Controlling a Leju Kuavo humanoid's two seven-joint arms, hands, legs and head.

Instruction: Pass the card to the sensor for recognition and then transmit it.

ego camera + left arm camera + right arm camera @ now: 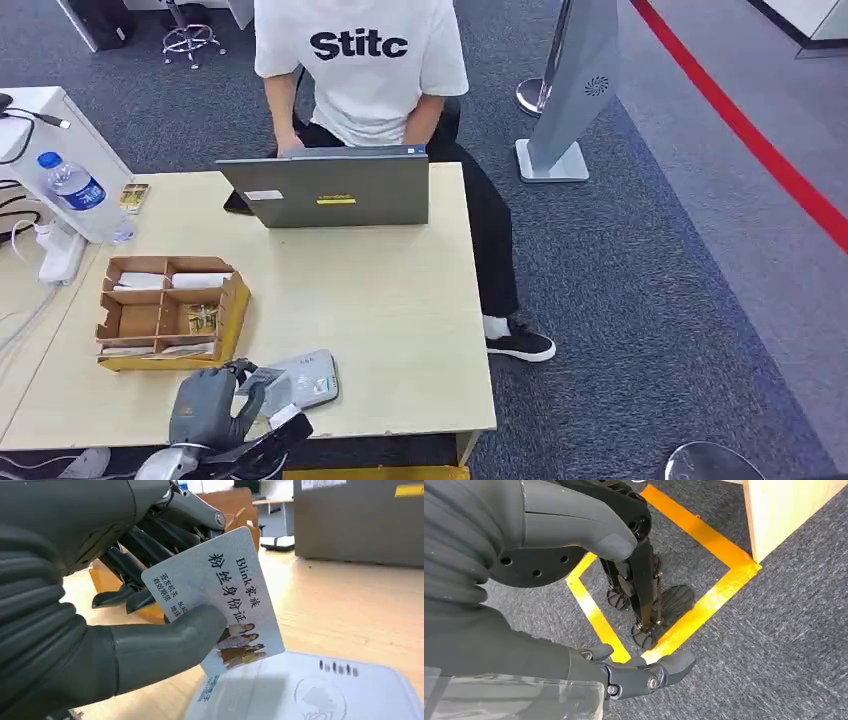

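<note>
My left hand (210,405) is at the table's front edge and pinches a white card (262,378) between thumb and fingers. In the left wrist view the card (220,595) carries printed characters and a small group photo. It is tilted just above the near edge of the flat white sensor (310,690). The sensor (305,380) lies on the table right of my left hand (100,605). Whether card and sensor touch I cannot tell. My right hand (574,580) hangs low over the carpet, fingers apart and holding nothing.
A cardboard organiser box (170,310) with cards stands just behind my left hand. A grey laptop (335,188) sits at the far edge of the table (400,300), with a person (365,60) seated behind it. A water bottle (75,185) and power strip (60,255) lie far left.
</note>
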